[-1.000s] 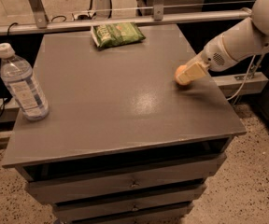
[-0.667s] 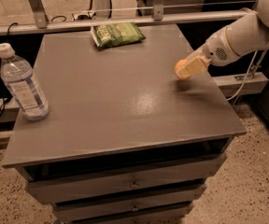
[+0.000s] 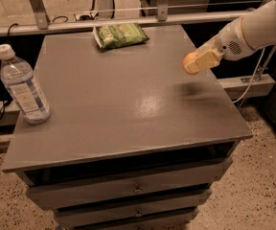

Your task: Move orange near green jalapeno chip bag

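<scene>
A cream gripper (image 3: 193,67), above the matte grey table's (image 3: 128,114) right side, clasps the bright-skinned orange (image 3: 189,59). The green jalapeno chip bag (image 3: 120,35) has white lettering. Clear bottle (image 3: 23,87), white cap, pale label. Speckled beige floor (image 3: 265,181).

Right of centre, gripper (image 3: 196,64) hung above the table (image 3: 128,114), clasping the orange (image 3: 189,59) clear of the surface. At upper centre, green jalapeno chip bag (image 3: 120,35) lay flat, well apart. At left edge, water bottle (image 3: 23,87) stood upright.
</scene>
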You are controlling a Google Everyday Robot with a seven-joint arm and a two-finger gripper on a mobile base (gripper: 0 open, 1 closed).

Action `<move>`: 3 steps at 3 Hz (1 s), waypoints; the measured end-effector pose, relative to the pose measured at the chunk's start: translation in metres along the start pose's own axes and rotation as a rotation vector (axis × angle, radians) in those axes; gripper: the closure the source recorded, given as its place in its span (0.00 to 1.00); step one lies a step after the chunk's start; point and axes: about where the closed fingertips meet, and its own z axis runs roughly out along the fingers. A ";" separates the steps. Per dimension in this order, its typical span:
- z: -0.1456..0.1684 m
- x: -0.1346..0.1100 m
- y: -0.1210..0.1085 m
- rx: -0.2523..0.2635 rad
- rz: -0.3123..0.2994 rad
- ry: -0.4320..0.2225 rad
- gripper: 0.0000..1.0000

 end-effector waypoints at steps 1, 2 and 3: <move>0.006 -0.011 -0.003 0.023 -0.008 -0.054 1.00; 0.035 -0.048 -0.015 0.036 -0.056 -0.131 1.00; 0.066 -0.095 -0.028 0.034 -0.119 -0.204 1.00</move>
